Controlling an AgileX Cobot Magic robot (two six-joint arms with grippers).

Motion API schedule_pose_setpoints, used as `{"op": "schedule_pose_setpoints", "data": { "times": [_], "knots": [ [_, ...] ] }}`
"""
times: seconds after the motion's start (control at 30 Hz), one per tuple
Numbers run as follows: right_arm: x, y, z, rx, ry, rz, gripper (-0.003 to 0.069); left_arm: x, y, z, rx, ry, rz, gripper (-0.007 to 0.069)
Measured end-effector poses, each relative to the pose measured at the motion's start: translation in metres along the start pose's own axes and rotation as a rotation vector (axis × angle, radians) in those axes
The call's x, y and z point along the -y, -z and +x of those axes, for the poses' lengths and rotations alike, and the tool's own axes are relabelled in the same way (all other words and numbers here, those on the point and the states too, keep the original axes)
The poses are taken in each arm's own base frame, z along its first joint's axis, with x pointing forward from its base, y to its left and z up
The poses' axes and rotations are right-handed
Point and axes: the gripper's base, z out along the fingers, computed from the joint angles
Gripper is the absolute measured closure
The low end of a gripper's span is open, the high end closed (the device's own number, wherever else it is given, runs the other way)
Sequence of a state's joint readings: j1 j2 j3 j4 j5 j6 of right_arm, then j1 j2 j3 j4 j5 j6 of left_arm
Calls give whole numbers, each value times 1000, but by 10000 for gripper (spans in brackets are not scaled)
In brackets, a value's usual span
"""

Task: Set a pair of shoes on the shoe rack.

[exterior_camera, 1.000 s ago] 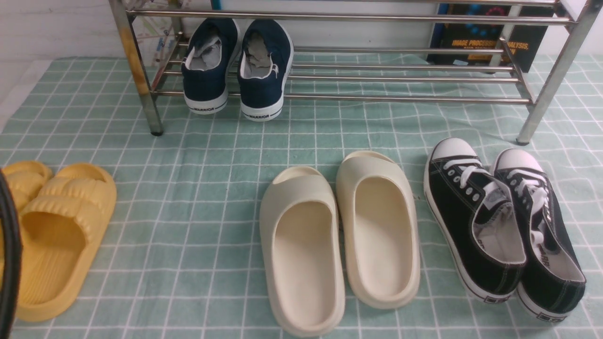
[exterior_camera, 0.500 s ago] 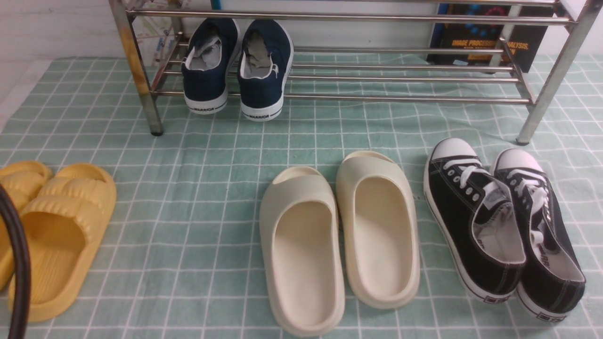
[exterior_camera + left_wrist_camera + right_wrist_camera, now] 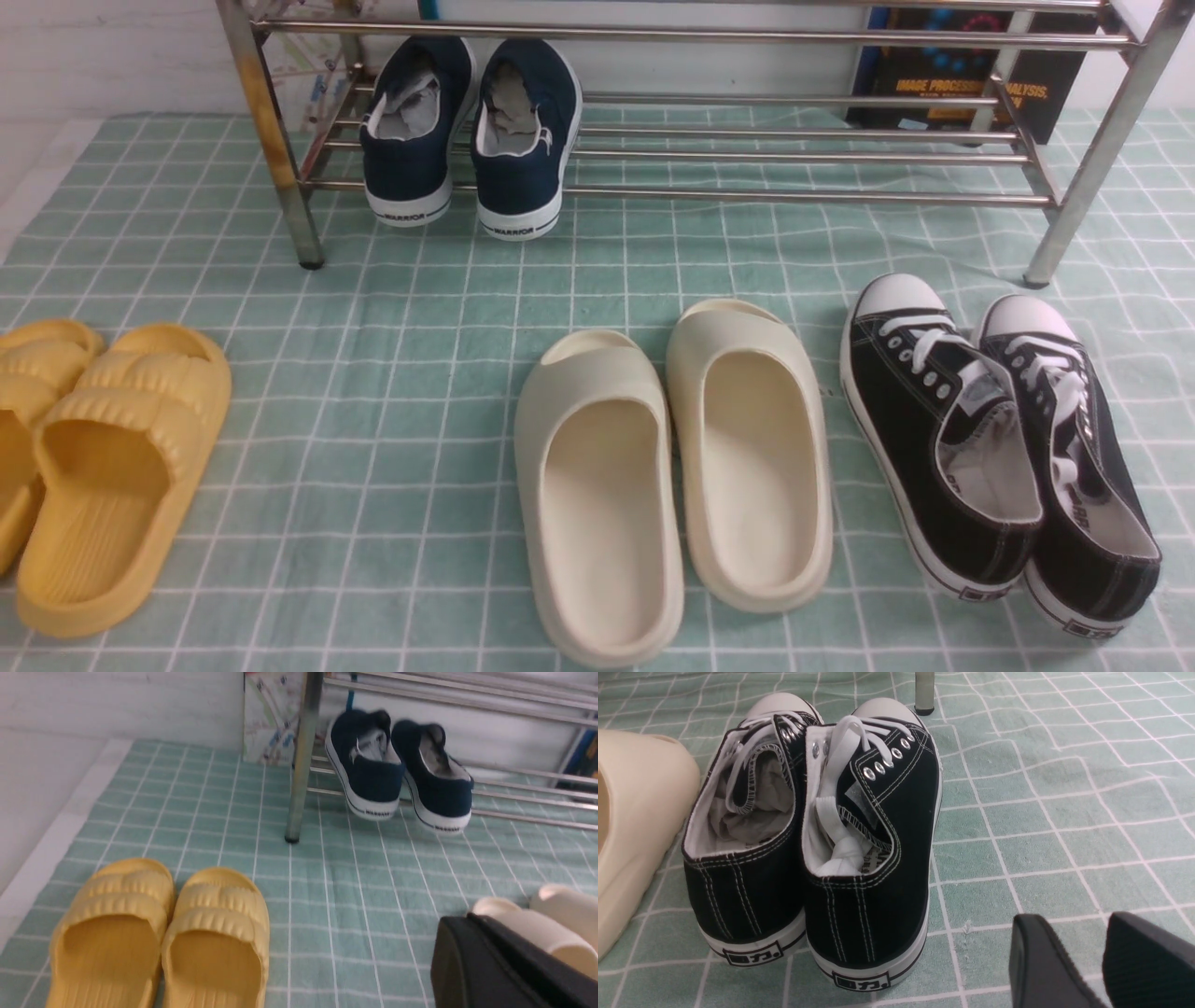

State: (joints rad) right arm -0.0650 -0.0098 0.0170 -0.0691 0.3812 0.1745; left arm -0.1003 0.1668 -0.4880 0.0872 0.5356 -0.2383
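Navy shoes [image 3: 467, 135] sit heels-out on the rack [image 3: 803, 196], upper left of frame – job looks done – so right gripper [image 3: 1104, 956] hangs apart, empty; left gripper [image 3: 495, 961]: shut, empty.

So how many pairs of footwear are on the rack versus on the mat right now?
1 on the rack: the navy slip-ons at the shoe rack left end. 3 on the mat: yellow slides left, cream slides centre, black lace-ups right.

"WARRIOR" is printed on both navy shoes' [image 3: 467, 131] heels.
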Motion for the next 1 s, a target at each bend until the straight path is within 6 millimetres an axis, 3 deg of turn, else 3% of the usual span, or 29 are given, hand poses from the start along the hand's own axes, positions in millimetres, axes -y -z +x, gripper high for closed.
{"op": "schedule_pose_setpoints", "data": {
  "times": [0.17, 0.33, 0.63, 1.0],
  "knots": [
    [0, 0, 0, 0, 0, 0, 412, -10, -11, 53, 142, 0, -35, 637],
    [0, 0, 0, 0, 0, 0, 412, -17, -23, 92, 102, 16, -57, 637],
    [0, 0, 0, 0, 0, 0, 412, -22, -32, 125, -8, 19, -76, 637],
    [0, 0, 0, 0, 0, 0, 412, -25, -31, 141, -161, 50, -103, 637]
  ]
}}
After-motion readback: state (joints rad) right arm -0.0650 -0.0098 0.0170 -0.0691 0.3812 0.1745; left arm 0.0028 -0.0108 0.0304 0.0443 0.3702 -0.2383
